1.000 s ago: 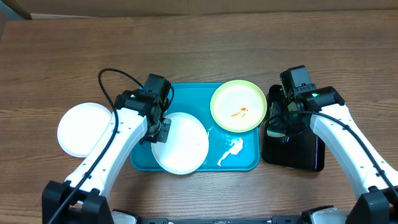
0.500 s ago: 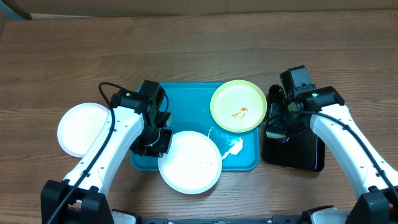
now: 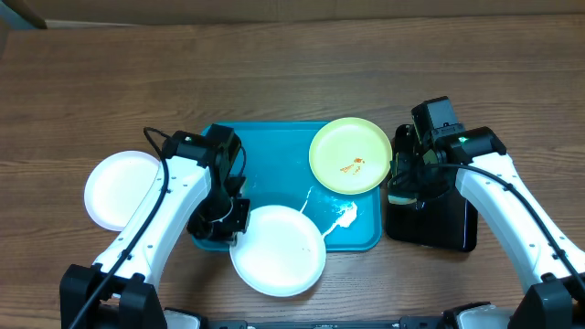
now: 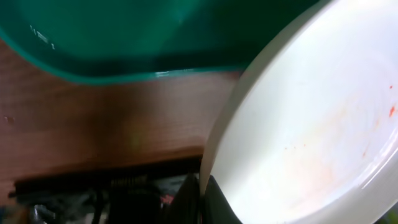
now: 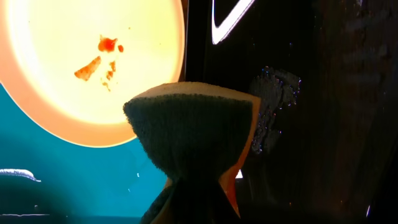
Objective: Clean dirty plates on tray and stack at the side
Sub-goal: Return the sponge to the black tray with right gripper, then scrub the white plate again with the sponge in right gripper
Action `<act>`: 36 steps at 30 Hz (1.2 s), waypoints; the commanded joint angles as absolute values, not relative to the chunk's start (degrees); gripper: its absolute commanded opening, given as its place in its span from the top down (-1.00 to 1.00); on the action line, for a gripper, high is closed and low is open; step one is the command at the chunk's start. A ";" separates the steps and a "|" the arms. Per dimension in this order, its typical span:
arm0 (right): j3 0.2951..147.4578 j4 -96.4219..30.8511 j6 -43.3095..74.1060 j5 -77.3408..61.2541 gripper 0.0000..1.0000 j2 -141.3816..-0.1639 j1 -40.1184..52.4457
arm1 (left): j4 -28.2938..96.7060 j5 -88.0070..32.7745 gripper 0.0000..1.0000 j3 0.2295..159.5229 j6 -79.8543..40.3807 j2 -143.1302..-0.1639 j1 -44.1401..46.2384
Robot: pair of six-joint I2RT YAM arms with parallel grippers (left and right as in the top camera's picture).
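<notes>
The wooden tabletop (image 3: 292,82) carries the blue tray (image 3: 274,151) in the middle of the overhead view, with a smaller black tray (image 3: 448,228) to its right.

One white plate (image 3: 279,251) sits at lower centre. It hangs over the tray's lower rim and is pinched at its left edge by the left hand (image 3: 222,219). The left wrist view shows that rim clamped, with the plate (image 4: 311,124) tilted. Whether its far edge touches the tabletop cannot be told. A second white plate (image 3: 122,190) lies on the tabletop at the left, well apart from the tray. The yellow-green plate (image 3: 351,154) rests at the tray's upper right corner and overlaps the rim.

The right hand (image 3: 404,187) is clenched on a sponge (image 5: 193,137) above the black tray's left side, just beside the yellow-green plate.

The step looks like drawing the held plate out over the tray's lower rim. To do it well:

- Raise the plate enough to clear the tray's rim.
- Level it.
- Keep it clear of the second white plate.
- Let go only once it has settled flat.

A one-sided rim pinch may let the plate droop, so slow travel seems wise. Faint reddish marks (image 4: 390,111) on it may want another wipe. The orange smear (image 3: 353,166) on the yellow-green plate and a white streak (image 3: 340,219) on the tray are left to deal with.
</notes>
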State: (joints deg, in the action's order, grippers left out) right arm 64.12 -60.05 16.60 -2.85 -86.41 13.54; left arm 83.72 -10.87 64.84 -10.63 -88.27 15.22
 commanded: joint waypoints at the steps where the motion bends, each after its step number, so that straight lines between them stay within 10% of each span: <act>1: 64.07 -59.92 16.03 -3.60 0.92 -85.89 13.80 | 84.36 -11.53 0.92 64.77 -11.90 -88.40 14.92; 11: 64.07 -59.96 16.03 -3.57 0.92 -85.89 13.80 | 60.20 -1.08 0.92 64.77 -18.39 -88.40 15.03; 24: 64.07 -49.87 4.56 -31.55 0.92 -85.89 15.94 | 64.05 -2.66 0.92 64.77 -16.27 -88.40 16.43; 36: 64.07 -41.60 5.98 -17.32 0.92 -87.77 32.69 | 63.59 -4.51 0.92 64.77 -16.32 -88.40 17.43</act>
